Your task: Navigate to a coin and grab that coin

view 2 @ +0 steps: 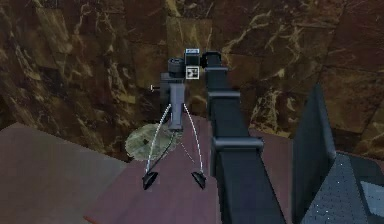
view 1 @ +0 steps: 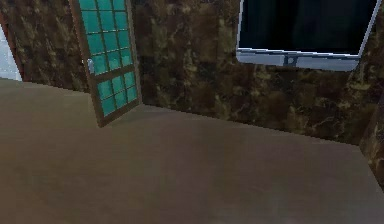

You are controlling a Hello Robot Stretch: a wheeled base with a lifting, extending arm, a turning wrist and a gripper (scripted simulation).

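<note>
Coin reached, perhaps, a greenish disc lies on the table at the gripper — held or not, cannot tell — grab unconfirmed

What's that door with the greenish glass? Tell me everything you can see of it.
The door stands at the forward view's left, its top cut off by the picture's edge. Its brown frame, wood by the look, holds three columns of small blue-green glass panes. A small pale handle sits on its left edge. Its foot meets the brown floor, beside the dark marbled wall. It seems angled to that wall, so probably ajar.
</note>
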